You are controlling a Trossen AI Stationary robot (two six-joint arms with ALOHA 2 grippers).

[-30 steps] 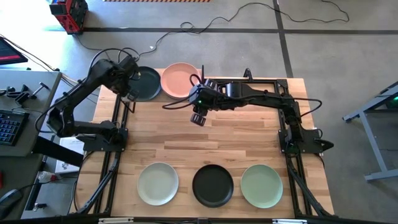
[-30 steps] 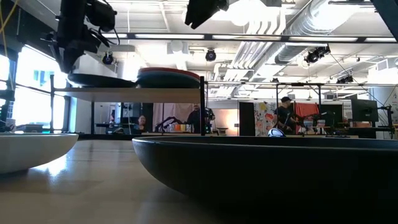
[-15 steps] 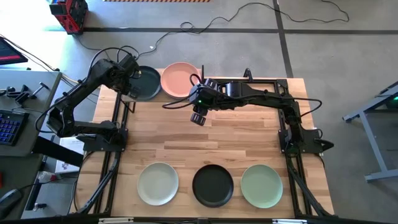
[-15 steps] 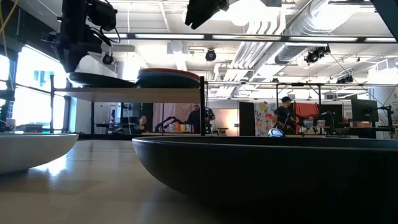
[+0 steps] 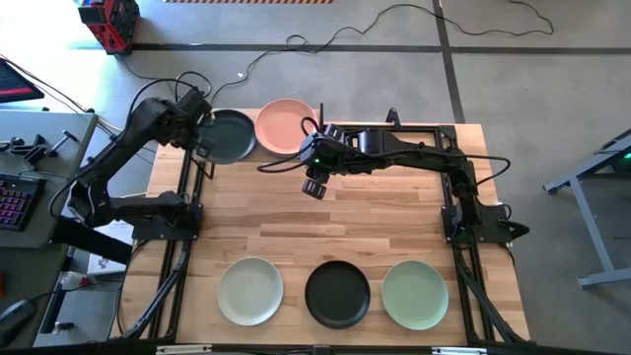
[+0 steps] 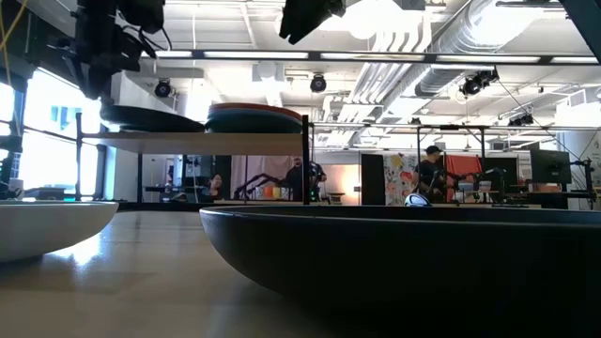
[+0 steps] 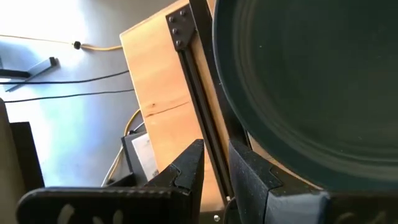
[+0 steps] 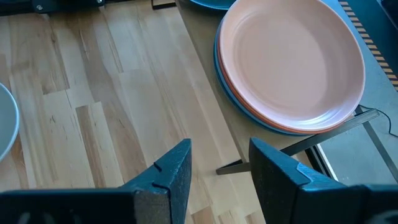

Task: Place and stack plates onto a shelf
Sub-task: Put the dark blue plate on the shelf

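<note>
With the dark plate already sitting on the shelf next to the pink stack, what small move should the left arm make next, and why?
Probably draw the left gripper clear of the shelf and head for the near row. The dark teal plate lies flat beside the pink plate; the fingers show nothing between them. The cream-green plate waits nearest that arm.

Pink-topped stack (image 5: 285, 126) beside dark teal plate (image 5: 226, 134) on shelf (image 8: 249, 140)
</note>
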